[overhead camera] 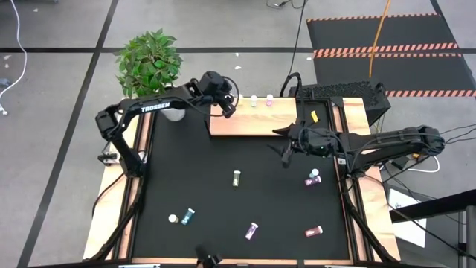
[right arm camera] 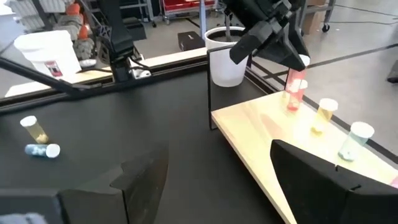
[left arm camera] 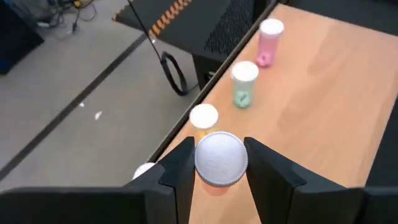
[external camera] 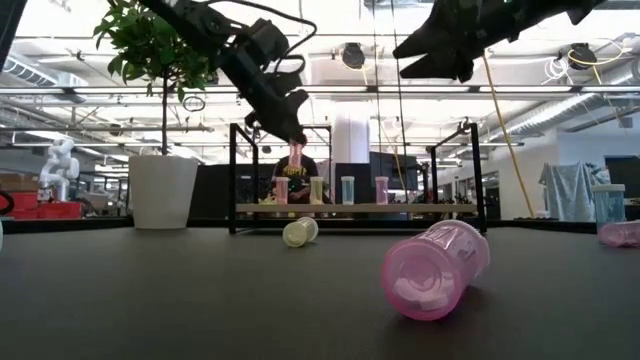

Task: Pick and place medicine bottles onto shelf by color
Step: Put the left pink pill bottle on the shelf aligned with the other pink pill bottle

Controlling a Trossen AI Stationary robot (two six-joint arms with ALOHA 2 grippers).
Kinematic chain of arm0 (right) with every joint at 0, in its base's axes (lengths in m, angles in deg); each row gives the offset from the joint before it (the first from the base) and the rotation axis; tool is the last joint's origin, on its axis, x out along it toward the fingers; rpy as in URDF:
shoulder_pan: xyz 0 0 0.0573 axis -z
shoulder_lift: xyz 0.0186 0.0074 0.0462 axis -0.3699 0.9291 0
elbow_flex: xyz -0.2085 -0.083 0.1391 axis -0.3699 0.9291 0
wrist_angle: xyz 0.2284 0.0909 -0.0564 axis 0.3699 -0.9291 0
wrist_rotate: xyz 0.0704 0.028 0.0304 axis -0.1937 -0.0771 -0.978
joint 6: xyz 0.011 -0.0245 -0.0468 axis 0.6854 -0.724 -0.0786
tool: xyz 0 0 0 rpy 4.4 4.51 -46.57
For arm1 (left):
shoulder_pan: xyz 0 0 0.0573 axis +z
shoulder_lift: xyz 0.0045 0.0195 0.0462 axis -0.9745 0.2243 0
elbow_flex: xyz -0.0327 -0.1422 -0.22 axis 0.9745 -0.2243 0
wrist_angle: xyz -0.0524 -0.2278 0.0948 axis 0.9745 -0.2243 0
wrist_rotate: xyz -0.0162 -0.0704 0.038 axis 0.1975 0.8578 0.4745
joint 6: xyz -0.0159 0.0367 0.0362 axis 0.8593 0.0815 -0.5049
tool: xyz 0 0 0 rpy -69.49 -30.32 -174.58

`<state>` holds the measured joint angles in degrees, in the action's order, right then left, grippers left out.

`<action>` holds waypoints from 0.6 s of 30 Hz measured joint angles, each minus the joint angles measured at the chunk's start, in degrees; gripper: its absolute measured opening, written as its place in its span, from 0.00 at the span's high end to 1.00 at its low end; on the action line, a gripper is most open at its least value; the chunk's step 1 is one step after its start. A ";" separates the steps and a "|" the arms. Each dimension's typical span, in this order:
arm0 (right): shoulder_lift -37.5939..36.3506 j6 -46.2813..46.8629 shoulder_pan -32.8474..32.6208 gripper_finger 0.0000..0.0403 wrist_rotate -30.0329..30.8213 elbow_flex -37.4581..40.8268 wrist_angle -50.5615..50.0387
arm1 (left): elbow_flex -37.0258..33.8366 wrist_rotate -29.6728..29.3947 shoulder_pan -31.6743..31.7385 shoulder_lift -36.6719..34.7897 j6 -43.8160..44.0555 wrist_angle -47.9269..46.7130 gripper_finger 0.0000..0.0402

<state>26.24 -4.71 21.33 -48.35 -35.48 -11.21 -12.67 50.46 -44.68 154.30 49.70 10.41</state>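
A: Pink bottle [external camera: 432, 270] lies on its side nearest the low cam, w/ a yellowish one [external camera: 300, 231] farther back on the mat. Step?

B: Placing. Left gripper [left arm camera: 219, 169] is clamped on a white-capped pink bottle [right arm camera: 296, 87], upright, over the shelf [overhead camera: 249, 123] at its left end (row beside it: pink, yellow, teal, pink).

A: Next?

B: Prob. lower till the base sits, then let go w/o knocking its neighbour. Right gripper [overhead camera: 285, 154] hangs over the mat near the shelf's front edge, fingers spread, holding nothing.
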 joint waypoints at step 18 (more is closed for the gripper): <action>-0.04 -0.02 -0.02 0.32 -0.04 0.00 -0.81 | 0.02 3.84 2.08 1.46 -10.65 -8.07 0.68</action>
<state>26.20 -4.73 21.30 -48.39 -35.48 -12.02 -12.65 54.31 -42.60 155.76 39.05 2.33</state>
